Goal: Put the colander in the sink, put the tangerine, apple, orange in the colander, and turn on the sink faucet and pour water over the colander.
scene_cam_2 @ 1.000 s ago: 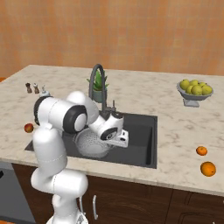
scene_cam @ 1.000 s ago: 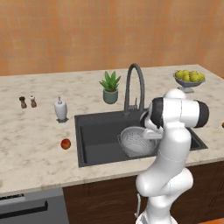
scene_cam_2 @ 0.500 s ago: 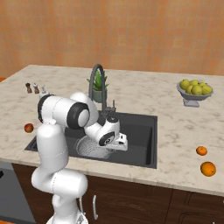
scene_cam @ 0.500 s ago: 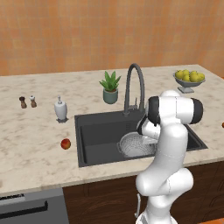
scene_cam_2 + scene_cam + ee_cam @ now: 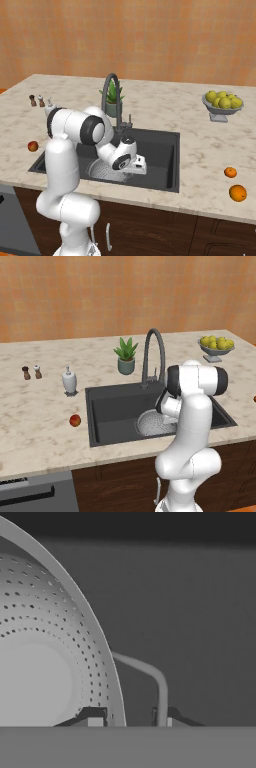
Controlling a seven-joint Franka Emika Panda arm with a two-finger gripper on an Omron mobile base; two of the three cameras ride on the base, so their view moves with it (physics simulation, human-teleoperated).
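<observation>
Hand view showed the hand (image 5: 131, 718) open astride the rim of the colander (image 5: 45, 662), bowl spreading to the frame's left, one side handle arching right. Left base view: colander (image 5: 152, 423) upright, mouth up, low in the sink (image 5: 115, 406) at frame centre; being round, no long axis.

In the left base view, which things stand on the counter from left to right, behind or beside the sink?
Two small shakers → soap bottle → apple → potted plant → sink faucet → fruit bowl.
</observation>
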